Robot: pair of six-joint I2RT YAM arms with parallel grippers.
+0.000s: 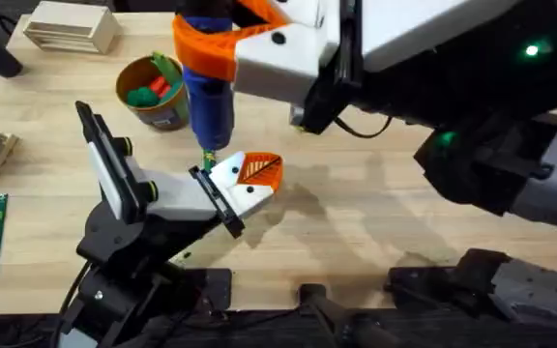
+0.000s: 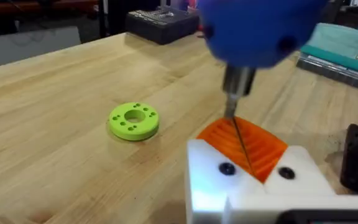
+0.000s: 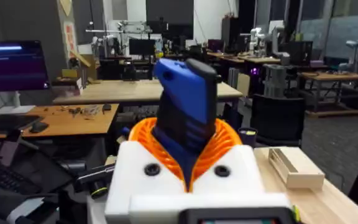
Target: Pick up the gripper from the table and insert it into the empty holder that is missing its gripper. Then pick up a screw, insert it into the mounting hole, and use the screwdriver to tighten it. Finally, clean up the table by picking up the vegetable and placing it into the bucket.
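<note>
— Right gripper (image 3: 188, 165): what does it hold?
— Its orange fingers are clamped on the blue screwdriver (image 1: 211, 101), upright, with the metal tip down at the left gripper (image 1: 249, 177).
— And that one?
— White mount, two orange ribbed fingers (image 2: 247, 144); they are closed together.
— Anything around?
— The bucket (image 1: 155, 94) with green and red toys stands just beside the screwdriver, a wooden block (image 1: 71, 27) beyond it, and a green ring (image 2: 133, 121) lies on the table (image 1: 375, 208).
</note>
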